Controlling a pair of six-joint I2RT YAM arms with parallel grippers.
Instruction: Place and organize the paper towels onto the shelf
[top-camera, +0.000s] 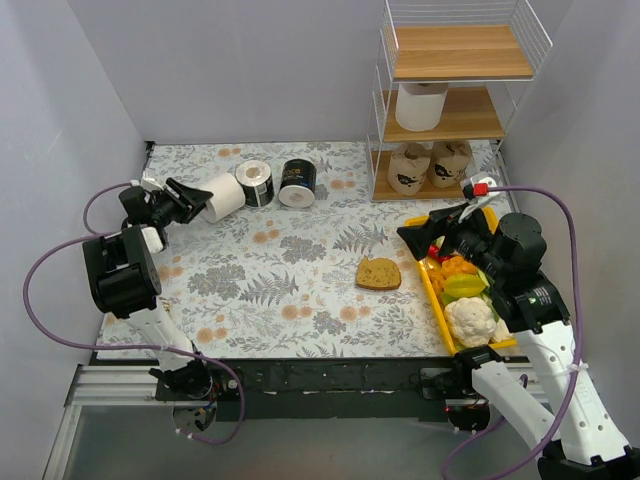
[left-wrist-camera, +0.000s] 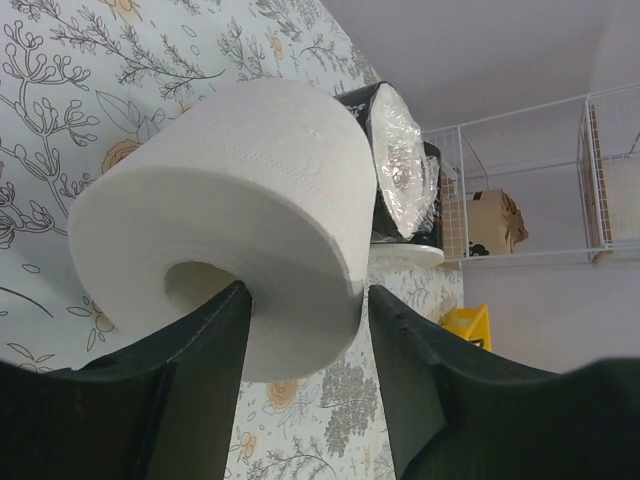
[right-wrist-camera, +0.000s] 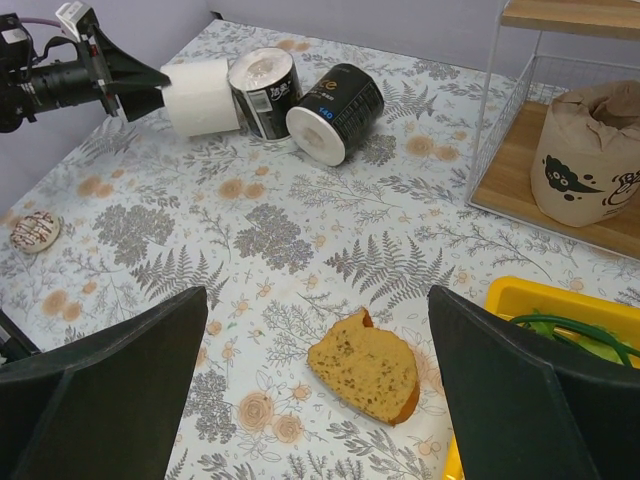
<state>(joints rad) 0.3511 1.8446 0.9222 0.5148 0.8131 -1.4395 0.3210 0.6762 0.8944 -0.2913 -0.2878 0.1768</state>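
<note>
My left gripper (top-camera: 200, 197) is shut on a plain white paper towel roll (top-camera: 224, 195) at the table's far left, one finger in the hollow core and the other against the outer wall (left-wrist-camera: 230, 190). Two black-wrapped rolls (top-camera: 255, 183) (top-camera: 298, 183) lie just right of it. The shelf (top-camera: 455, 115) stands at the back right, with a white roll (top-camera: 421, 107) on the middle board and two tan printed rolls (top-camera: 408, 168) (top-camera: 451, 163) on the bottom board. My right gripper (top-camera: 425, 228) is open and empty, in front of the shelf and above the table (right-wrist-camera: 318, 295).
A brown bread slice (top-camera: 379, 273) lies mid-table, under my right gripper's view (right-wrist-camera: 365, 365). A yellow tray (top-camera: 437, 290) of vegetables, with a cauliflower (top-camera: 470, 320), sits at the near right. Walls close in on both sides.
</note>
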